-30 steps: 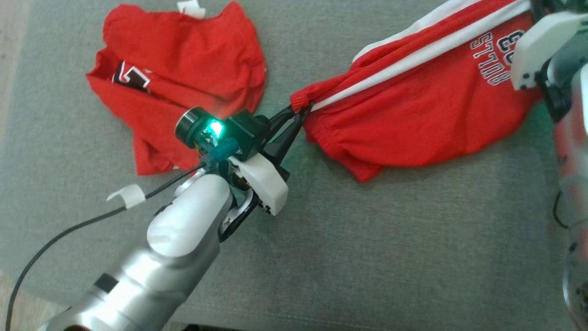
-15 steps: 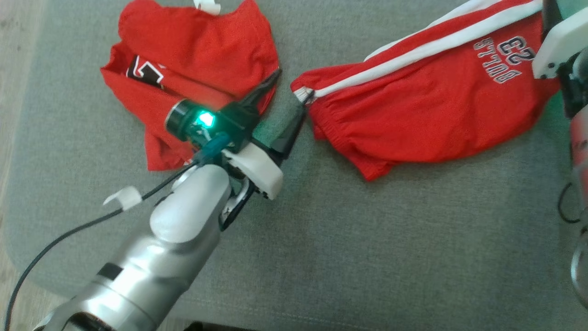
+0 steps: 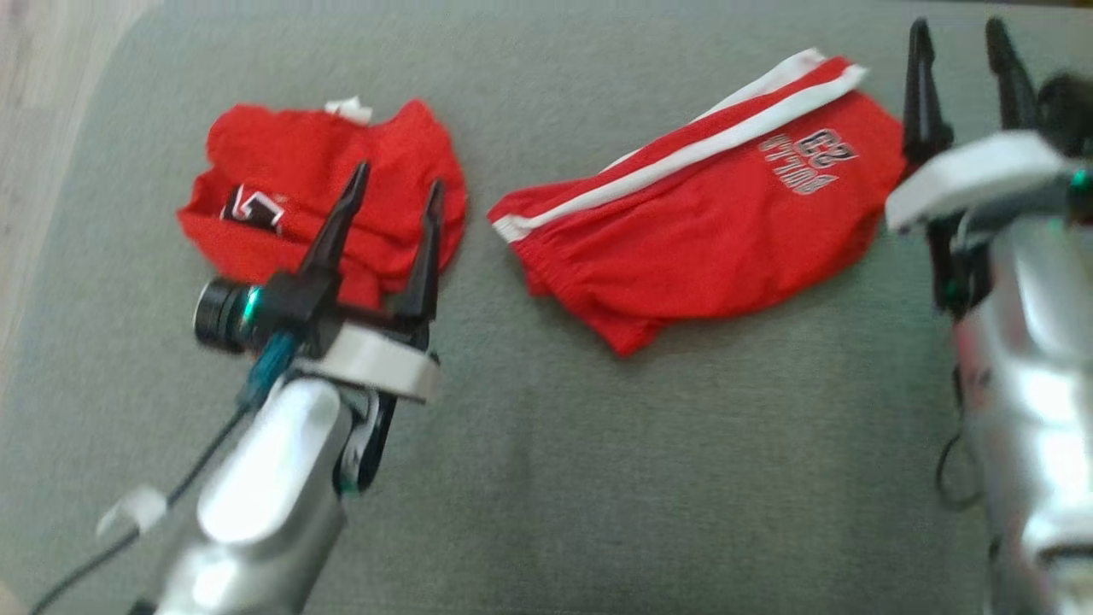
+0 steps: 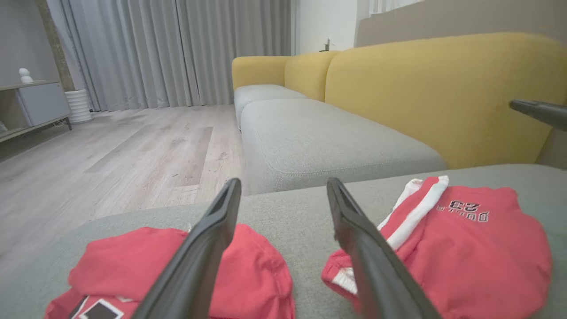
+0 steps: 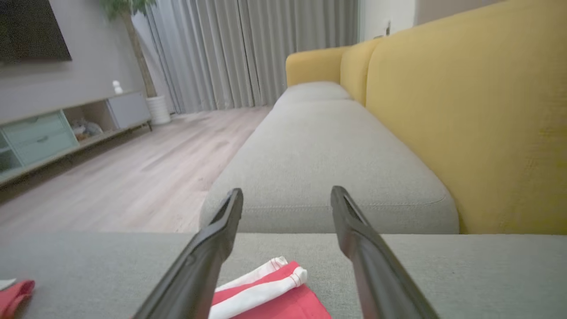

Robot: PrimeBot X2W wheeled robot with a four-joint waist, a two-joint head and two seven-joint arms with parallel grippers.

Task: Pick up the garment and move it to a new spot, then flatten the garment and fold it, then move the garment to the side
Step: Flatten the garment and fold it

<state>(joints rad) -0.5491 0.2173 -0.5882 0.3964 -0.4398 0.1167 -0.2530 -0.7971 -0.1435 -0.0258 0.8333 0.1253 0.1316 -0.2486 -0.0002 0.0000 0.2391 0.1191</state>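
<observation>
Both open, empty: left gripper [image 3: 400, 175] near crumpled red garment [image 3: 282, 154], right gripper [image 3: 956, 30] beside Bulls shorts [image 3: 709, 231]; risk: wrong-garment grab, or single-layer pinch unfolding the shorts

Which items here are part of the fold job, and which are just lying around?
Job: striped red shorts (the left gripper held their waistband a second ago); left gripper and right gripper, both open now.
Lying about: other red garment, grey cushion under both, yellow sofa back, cabinet.
</observation>
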